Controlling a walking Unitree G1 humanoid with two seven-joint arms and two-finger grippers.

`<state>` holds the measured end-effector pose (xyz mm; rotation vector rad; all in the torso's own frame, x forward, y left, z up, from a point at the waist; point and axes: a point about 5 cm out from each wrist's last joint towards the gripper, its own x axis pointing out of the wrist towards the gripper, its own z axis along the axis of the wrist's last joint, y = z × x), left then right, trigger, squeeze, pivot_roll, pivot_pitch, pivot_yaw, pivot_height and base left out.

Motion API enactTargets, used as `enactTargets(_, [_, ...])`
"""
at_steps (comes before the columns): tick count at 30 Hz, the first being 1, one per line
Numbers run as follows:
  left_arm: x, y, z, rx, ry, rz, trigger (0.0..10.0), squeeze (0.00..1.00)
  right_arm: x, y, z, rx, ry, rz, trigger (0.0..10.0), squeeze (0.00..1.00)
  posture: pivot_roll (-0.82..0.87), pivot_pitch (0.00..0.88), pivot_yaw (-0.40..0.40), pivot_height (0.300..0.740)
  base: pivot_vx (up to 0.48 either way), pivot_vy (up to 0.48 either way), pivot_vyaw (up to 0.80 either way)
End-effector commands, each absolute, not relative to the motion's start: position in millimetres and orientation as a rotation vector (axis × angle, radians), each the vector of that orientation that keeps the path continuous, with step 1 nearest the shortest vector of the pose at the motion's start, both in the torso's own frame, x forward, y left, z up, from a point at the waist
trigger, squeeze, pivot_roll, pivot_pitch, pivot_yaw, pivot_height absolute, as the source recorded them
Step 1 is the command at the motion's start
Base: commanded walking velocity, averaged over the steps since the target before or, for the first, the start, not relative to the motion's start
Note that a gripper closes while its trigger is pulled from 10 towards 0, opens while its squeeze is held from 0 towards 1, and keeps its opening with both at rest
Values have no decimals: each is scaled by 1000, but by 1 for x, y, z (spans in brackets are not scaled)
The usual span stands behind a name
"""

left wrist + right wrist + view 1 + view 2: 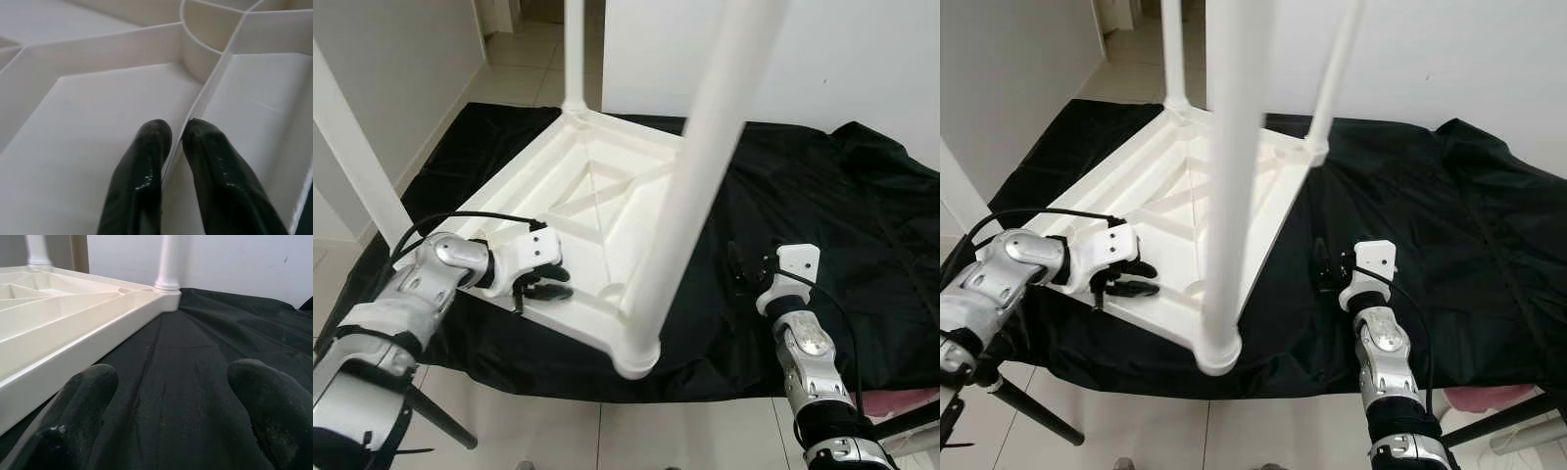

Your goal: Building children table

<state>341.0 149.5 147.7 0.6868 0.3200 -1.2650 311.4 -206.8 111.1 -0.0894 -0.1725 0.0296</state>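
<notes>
I saw the table (pixel 597 196) lying upside down on a black sheet (pixel 862 225) spread over a raised work surface, its legs (pixel 690 186) pointing up; the nearest leg blocked part of my view. My left gripper (pixel 177 134) pinched a thin rib (pixel 210 83) inside the underside. My right gripper (pixel 171 396) rested spread above the sheet, just beside the table's edge.

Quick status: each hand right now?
Left hand: closed on a thin rib of the upturned white plastic table.
Right hand: open, holding nothing, over black cloth.
</notes>
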Motion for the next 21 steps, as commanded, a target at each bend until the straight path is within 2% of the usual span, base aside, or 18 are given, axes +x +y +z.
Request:
enactTargets(1, [343,152,138,676,350,-1196,0,0,310,-206,107,-88,-162,25,10000,0,24,19,-39,740,0,0,0])
enactTargets(9, [336,119,131,688,276,-1247,0,0,312,-205,108,-86,-166,23,10000,0,19,15,-40,740,0,0,0])
enactTargets(10, [334,113,131,684,255,-1257,235,0,312,-206,108,-85,-166,20,10000,0,18,14,-41,740,0,0,0])
enactTargets(11, [333,108,130,680,240,-1256,6824,0,312,-206,108,-84,-166,17,10000,0,18,12,-41,740,0,0,0])
enactTargets(13, [333,105,130,678,231,-1254,6824,0,312,-206,108,-84,-166,16,10000,0,18,12,-41,740,0,0,0])
enactTargets(14, [331,101,130,674,217,-1265,10000,0,312,-206,108,-83,-166,15,10000,0,18,12,-40,740,0,0,0])
enactTargets(17, [331,96,131,637,171,-1246,10000,0,312,-204,107,-75,-165,7,10000,0,19,10,-39,740,0,0,0])
enactTargets(18, [332,95,132,618,161,-1228,10000,1000,312,-204,107,-68,-165,1,10000,0,19,10,-39,740,0,0,0])
enactTargets(21, [334,94,135,580,134,-1198,10000,1000,311,-203,105,-56,-161,-8,10000,0,22,12,-37,740,0,0,0])
